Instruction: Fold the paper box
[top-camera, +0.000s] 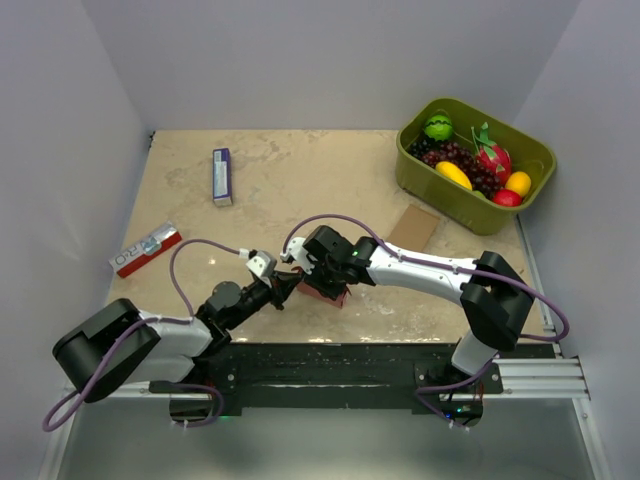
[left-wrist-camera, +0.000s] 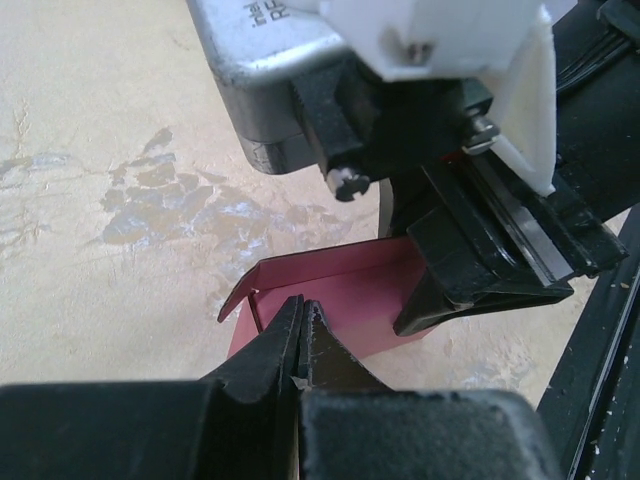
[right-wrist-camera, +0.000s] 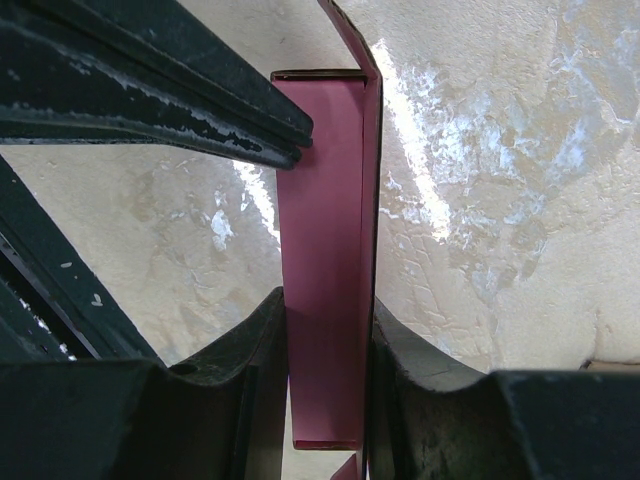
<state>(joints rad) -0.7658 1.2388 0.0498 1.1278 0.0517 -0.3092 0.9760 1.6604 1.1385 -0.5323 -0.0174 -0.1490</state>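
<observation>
Off to the left, a red-and-white packet (top-camera: 145, 250) and a blue-and-white carton (top-camera: 222, 176) lie well apart from the work and out of play. Moving in, the left gripper (left-wrist-camera: 303, 312) has its claw closed tight, tips pressed together right at the near edge of the paper box (left-wrist-camera: 340, 290). Whether a sliver of card is caught between them, I cannot tell. It looks placed to crease or steady a flap. The box sits on the table (top-camera: 300, 180) near the front edge, between the two arms, half formed: a pink channel with one wall raised. The right gripper (right-wrist-camera: 330, 310) clamps across that channel, one finger on each side, seemingly to anchor it while the other arm works the fold. Farther right lie a brown card (top-camera: 415, 226) and a green basket (top-camera: 450, 203) of fruit.
</observation>
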